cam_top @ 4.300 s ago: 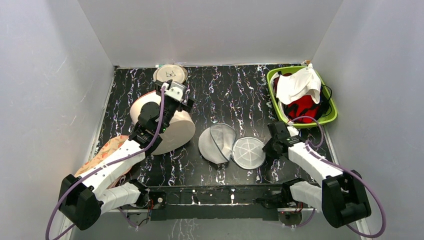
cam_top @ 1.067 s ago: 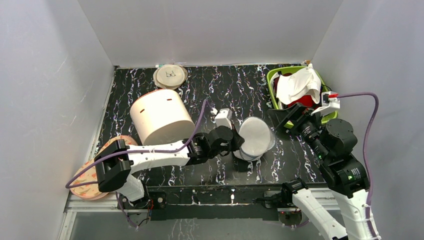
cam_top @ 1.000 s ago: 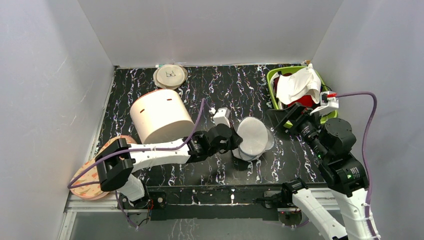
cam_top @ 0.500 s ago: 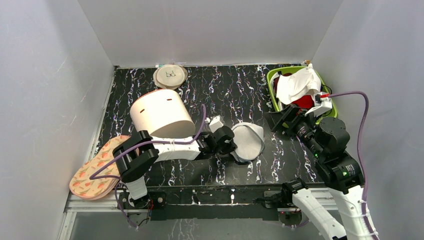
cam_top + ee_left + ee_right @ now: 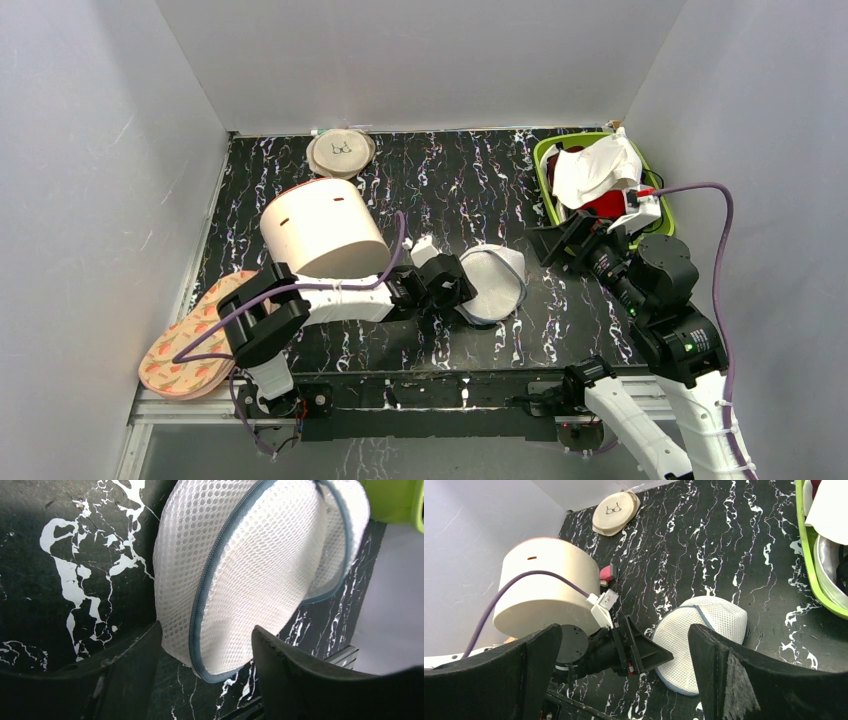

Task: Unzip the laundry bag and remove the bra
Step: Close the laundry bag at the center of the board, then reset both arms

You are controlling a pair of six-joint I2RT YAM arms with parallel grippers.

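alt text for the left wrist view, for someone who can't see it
A white mesh laundry bag with a grey-blue zip around its rim fills the frame, lying on the black marbled table. The open left gripper has its two black fingers either side of the bag's near edge.

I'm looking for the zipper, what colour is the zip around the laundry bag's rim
Grey-blue, against white mesh. The laundry bag shows it best in the left wrist view.

The laundry bag (image 5: pixel 492 285) is white mesh edged with a grey-blue zip. The table (image 5: pixel 470 180) is black with white marbling. At upper right, the basket (image 5: pixel 660 233) is lime green.
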